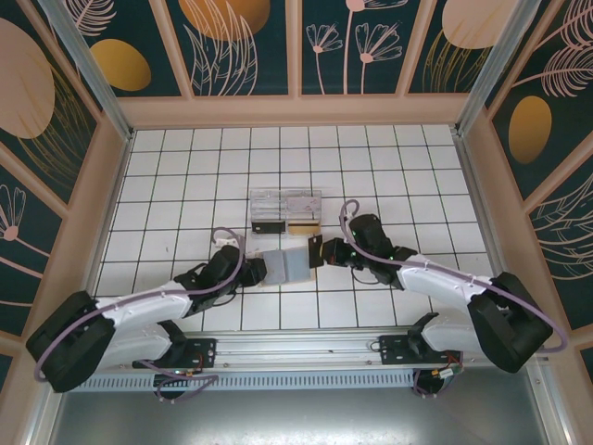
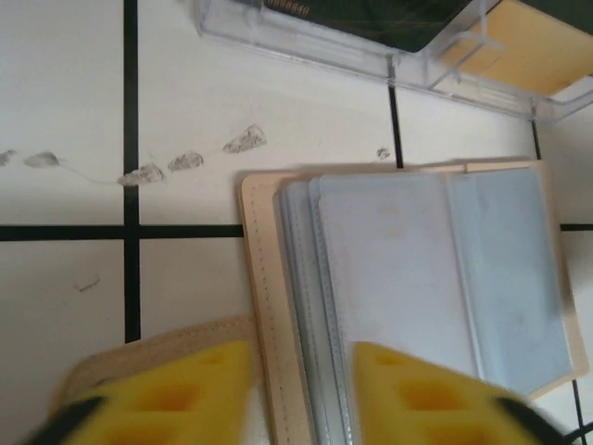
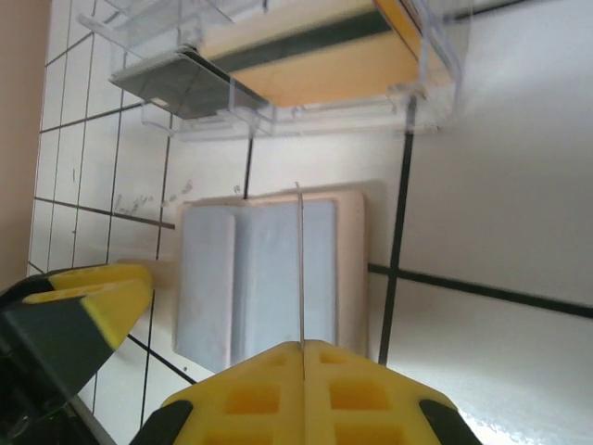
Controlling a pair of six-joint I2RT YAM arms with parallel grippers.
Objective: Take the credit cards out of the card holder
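Observation:
The card holder (image 1: 285,264) lies open on the tiles between both grippers, tan outside with blue-grey pockets (image 2: 417,269) facing up. My right gripper (image 3: 302,345) is shut on a thin credit card (image 3: 300,269), seen edge-on and standing over the holder (image 3: 269,278). In the top view this gripper (image 1: 316,252) sits at the holder's right edge. My left gripper (image 2: 301,394) is open, its yellow fingers (image 2: 176,389) on either side of the holder's left edge. In the top view it is at the holder's left side (image 1: 260,270).
A clear plastic compartment box (image 1: 285,211) stands just beyond the holder, holding black and tan cards (image 3: 306,56); its wall (image 2: 408,69) is close to the holder's far edge. Grey smudges (image 2: 185,162) mark the tile to the left. Wooden walls ring the tiled floor.

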